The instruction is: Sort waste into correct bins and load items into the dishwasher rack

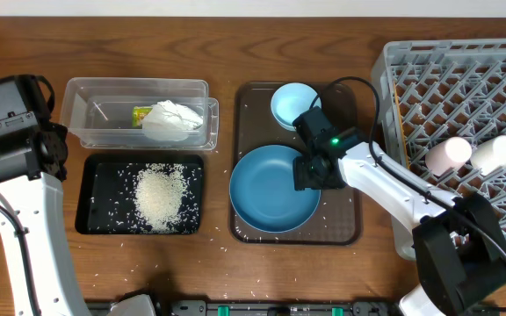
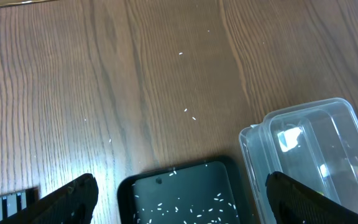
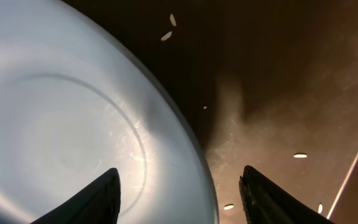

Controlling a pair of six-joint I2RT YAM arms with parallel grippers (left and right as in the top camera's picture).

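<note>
While right hand (image 3: 179, 180) straddles dark-blue bowl (image 1: 266, 197) rim, light-blue bowl (image 1: 289, 104) near.

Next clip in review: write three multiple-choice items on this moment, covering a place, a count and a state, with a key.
1. Where is the rice pile? A) clear tub B) black tray C) small light-blue bowl
2. How many cups lie in the dishwasher rack? A) none B) four C) two
3. The right gripper is: A) open astride the rim of the large dark-blue bowl B) shut on the small bowl C) shut on chopsticks
1 B: the rice is heaped in that tray. 2 C: a pink cup and a white cup lie there. 3 A: its fingers stand apart, one each side of the rim.
</note>
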